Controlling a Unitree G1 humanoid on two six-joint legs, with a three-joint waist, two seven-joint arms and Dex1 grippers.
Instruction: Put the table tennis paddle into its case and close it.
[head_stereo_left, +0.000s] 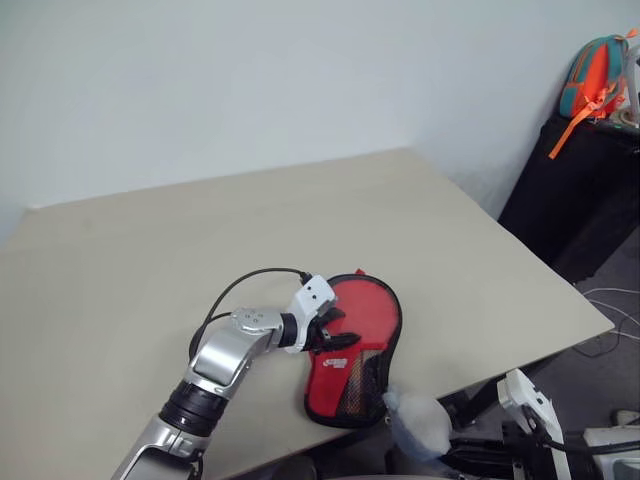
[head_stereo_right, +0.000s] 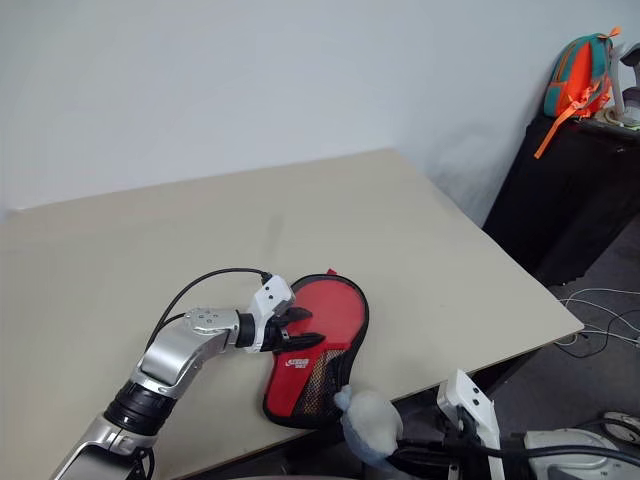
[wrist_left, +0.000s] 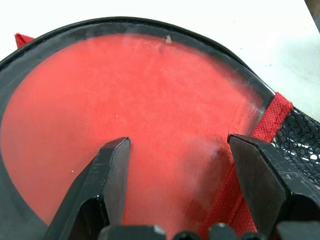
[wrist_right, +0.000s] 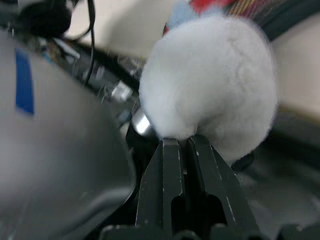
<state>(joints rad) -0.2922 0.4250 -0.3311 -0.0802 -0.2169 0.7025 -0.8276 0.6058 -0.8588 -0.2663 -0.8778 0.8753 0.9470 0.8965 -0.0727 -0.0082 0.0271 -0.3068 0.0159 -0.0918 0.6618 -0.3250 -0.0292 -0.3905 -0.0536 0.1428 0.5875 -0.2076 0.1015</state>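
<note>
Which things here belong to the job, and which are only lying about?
For the job:
- case, with the paddle inside
- left gripper, open over the case
- right gripper, shut on the white wad

Lying about:
- backpack
- cables on the floor

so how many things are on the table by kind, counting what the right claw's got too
case: 1, red and black, flat on the table near its front edge
fluffy white wad: 1, pinched in the shut right claw, off the table's front edge
robot claws: 2, the left claw open over the case's clear window, with the red paddle showing through
paddle: 1, inside the case
total: 5
</note>
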